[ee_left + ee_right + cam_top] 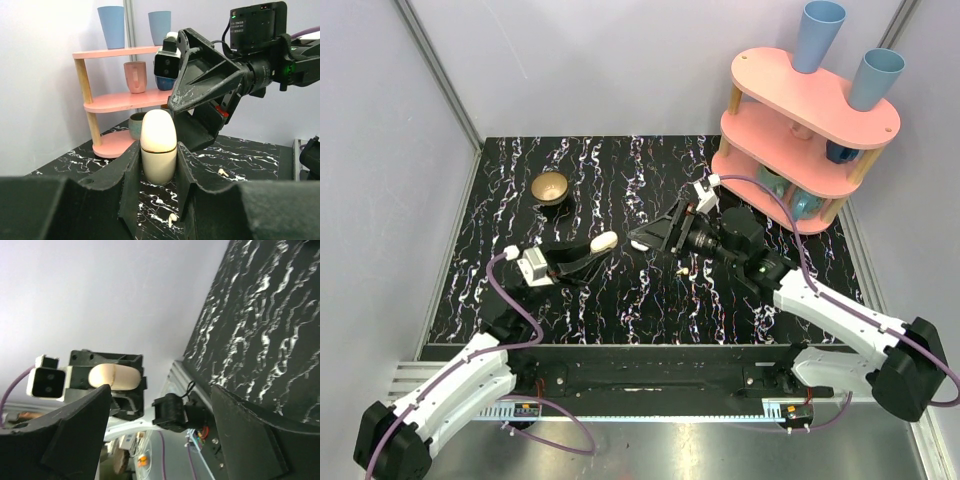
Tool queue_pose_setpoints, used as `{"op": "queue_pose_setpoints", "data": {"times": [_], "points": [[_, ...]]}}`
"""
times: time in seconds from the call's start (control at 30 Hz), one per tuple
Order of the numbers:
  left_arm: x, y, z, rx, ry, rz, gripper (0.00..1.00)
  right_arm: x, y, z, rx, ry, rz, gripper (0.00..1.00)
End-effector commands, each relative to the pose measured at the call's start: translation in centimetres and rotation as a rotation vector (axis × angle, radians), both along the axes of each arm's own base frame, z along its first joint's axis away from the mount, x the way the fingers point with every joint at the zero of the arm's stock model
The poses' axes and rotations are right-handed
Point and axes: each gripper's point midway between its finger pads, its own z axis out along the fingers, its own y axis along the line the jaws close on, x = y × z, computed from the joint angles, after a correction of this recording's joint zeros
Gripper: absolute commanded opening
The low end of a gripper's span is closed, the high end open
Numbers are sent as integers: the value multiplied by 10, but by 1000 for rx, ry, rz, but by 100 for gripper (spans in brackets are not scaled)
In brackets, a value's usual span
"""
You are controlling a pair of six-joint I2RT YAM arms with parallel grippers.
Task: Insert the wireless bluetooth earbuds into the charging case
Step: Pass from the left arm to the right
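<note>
The left claw [158, 172] grips an upright cream charging case [158, 145], its lid shut, over the middle of the table [620, 180]. The right claw [645, 238] hangs wide apart and empty just beside it. A clumsy push at the lid could twist the case out of the grip. Only the left wrist view clearly shows two earbuds [222, 172] lying on the table below.

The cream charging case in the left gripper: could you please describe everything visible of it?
The charging case is a smooth, glossy cream capsule, apparently plastic, with a thin dark seam between closed lid and base. It stands upright, clamped on both sides by the left gripper, above the black marbled table.
</note>
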Motion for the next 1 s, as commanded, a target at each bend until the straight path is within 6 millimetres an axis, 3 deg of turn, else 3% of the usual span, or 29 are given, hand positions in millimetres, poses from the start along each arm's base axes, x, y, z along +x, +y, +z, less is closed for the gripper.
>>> {"op": "queue_pose_setpoints", "data": {"times": [0.0,0.37,0.7,0.97], "points": [[-14,-3,24,-38,-111,-55,0,-26,8,66,241,-57,147,86],[-9,-14,24,-25,-47,-107,0,-29,3,47,3,-203,144,84],[-15,-23,22,-34,-62,-174,0,-23,16,32,88,-40,144,85],[-15,-24,19,-31,-58,-176,0,-25,26,31,158,38,195,83]]}}
